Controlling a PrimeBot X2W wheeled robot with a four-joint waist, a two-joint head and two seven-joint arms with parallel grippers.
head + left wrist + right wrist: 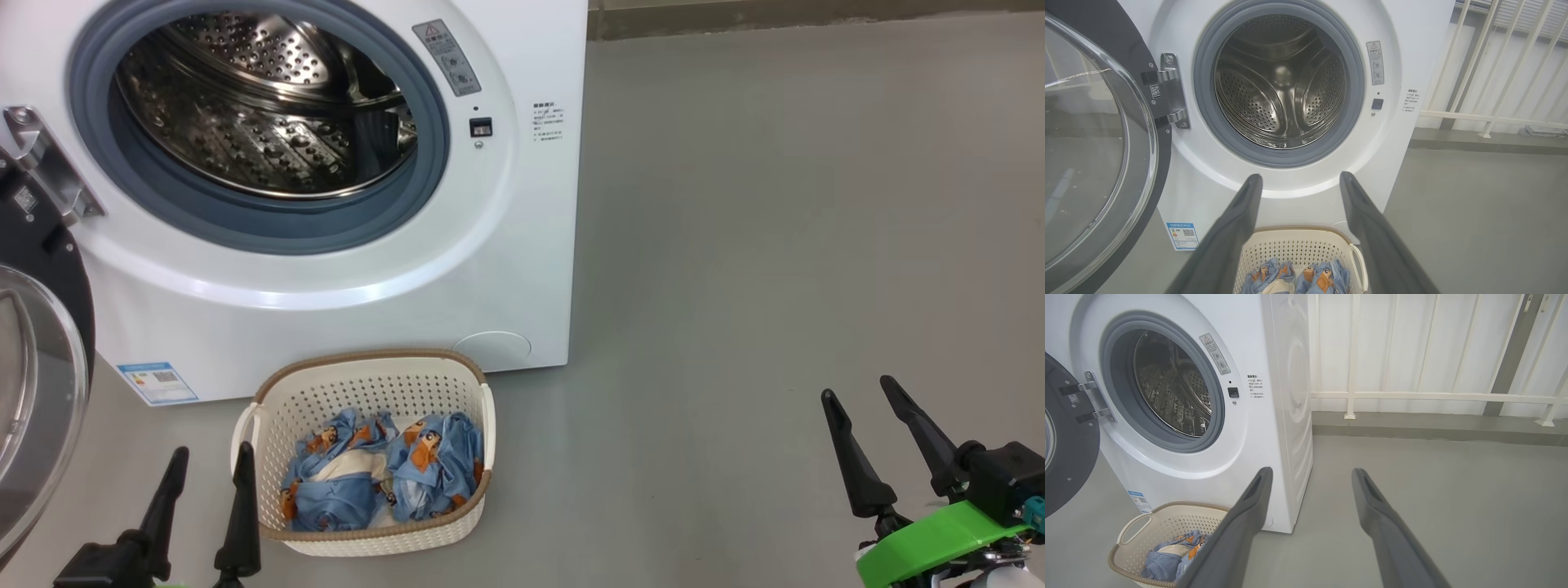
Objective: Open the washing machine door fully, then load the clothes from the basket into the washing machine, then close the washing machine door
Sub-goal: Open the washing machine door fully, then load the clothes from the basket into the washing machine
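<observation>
Warning-triangle sticker (446,57) on washing machine (326,318) front, upper right; blue QR-code label (157,382) lower left corner; wording unreadable.

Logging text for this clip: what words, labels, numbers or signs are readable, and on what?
No words can be read.
Grey sticker on the washing machine front: warning triangle; print too small.
Black print right of it: too small.
Blue label at its lower corner: QR code; words blurred.
White sticker on the door by the hinge: QR code, too small.
</observation>
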